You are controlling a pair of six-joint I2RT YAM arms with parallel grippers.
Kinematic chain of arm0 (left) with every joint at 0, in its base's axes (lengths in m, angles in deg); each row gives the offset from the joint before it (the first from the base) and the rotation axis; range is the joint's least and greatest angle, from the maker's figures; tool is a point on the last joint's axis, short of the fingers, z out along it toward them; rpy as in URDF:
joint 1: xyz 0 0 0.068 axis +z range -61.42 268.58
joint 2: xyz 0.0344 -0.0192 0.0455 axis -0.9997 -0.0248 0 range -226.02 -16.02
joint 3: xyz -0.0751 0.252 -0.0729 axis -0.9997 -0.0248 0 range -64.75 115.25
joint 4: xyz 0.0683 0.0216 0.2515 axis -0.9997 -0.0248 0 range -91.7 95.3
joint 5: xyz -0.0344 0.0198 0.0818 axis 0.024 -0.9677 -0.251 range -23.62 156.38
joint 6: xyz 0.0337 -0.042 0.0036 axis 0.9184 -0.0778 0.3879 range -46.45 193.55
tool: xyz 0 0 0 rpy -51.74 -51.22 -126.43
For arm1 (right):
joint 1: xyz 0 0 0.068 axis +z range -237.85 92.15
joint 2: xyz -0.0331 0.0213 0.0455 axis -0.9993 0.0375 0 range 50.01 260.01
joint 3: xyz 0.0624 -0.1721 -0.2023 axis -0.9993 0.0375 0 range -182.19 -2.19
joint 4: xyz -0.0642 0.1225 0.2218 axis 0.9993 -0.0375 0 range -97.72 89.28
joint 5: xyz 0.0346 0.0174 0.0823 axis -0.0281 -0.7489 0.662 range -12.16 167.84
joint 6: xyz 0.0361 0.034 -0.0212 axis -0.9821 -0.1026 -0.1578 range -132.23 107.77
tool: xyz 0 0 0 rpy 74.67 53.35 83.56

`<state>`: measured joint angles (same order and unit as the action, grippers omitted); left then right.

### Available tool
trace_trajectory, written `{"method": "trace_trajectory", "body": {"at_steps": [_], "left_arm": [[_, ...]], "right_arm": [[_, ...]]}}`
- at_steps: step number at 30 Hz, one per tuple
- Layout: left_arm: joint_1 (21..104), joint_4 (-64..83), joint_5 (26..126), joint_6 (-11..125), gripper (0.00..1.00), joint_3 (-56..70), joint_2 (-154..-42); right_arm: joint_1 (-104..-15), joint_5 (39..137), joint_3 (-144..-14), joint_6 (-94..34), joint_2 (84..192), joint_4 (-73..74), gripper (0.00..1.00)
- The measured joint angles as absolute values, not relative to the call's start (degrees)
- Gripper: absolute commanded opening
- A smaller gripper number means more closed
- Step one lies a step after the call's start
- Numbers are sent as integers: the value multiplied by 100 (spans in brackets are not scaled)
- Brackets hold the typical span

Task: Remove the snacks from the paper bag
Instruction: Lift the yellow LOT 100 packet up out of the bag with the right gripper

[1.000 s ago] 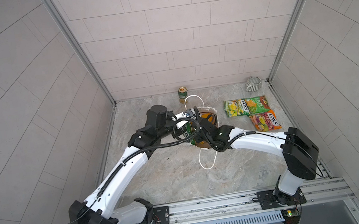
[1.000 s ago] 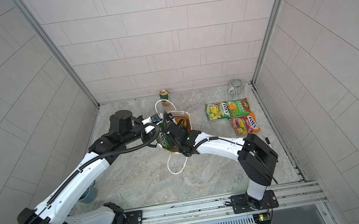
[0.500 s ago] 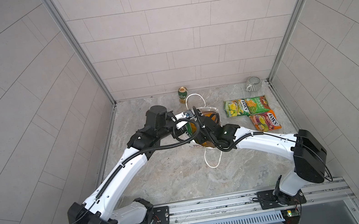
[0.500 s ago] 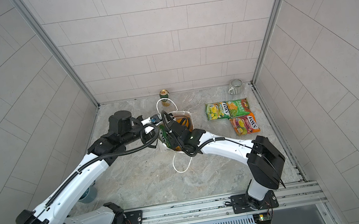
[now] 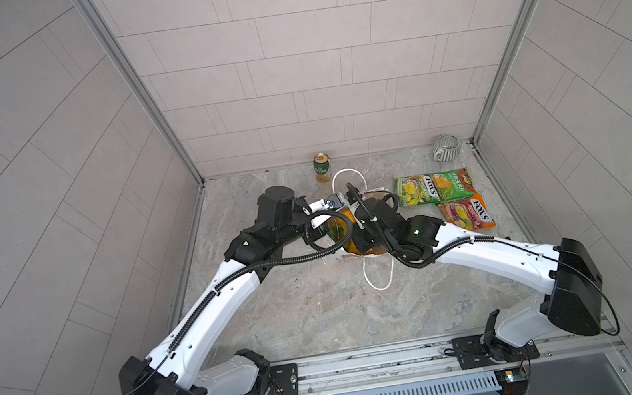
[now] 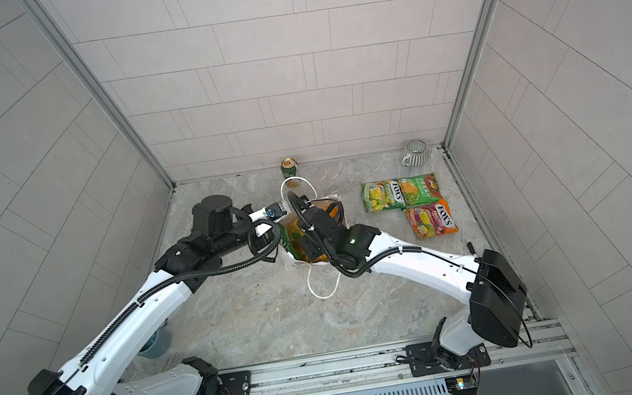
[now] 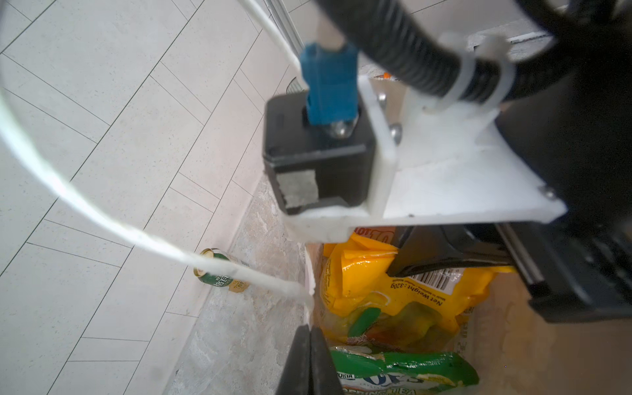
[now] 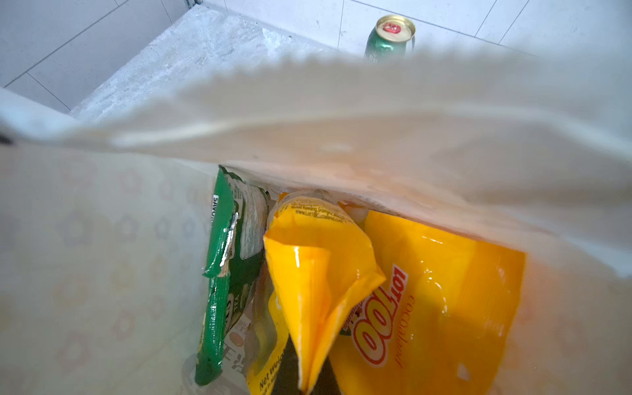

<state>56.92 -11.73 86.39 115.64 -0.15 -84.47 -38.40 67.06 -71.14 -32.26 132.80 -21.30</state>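
The white paper bag [image 6: 288, 255] stands upright mid-table, mouth open, in both top views. My left gripper [image 7: 309, 333] is shut on the paper bag's [image 7: 309, 301] rim beside the white cord handle [image 7: 102, 219]. My right gripper [image 8: 304, 383] reaches down inside and is shut on the folded corner of a yellow packet [image 8: 318, 273]. A second yellow packet [image 8: 427, 290] and a green packet [image 8: 232, 246] stand in the bag beside it. Outside, to the bag's right, lie two green packets [image 5: 416, 190] [image 5: 453, 183] and an orange-red packet [image 5: 467, 213].
A green-and-gold can [image 5: 322, 166] stands against the back wall just behind the bag. A striped mug [image 5: 446, 148] sits in the back right corner. A bluish cup [image 6: 157, 347] shows under the left arm. Tiled walls close in three sides.
My right arm has stretched out, its elbow swinging right and its wrist shifting toward the bag's right edge. The left arm has held still on the rim.
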Motion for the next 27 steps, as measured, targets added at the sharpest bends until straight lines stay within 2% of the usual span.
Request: {"method": "trace_trajectory", "body": {"at_steps": [27], "left_arm": [[5694, -1003, 8136, 11450, 0, -17, -8447]], "right_arm": [[-3975, 7320, -8388, -2418, 12473, -3212, 0]]}}
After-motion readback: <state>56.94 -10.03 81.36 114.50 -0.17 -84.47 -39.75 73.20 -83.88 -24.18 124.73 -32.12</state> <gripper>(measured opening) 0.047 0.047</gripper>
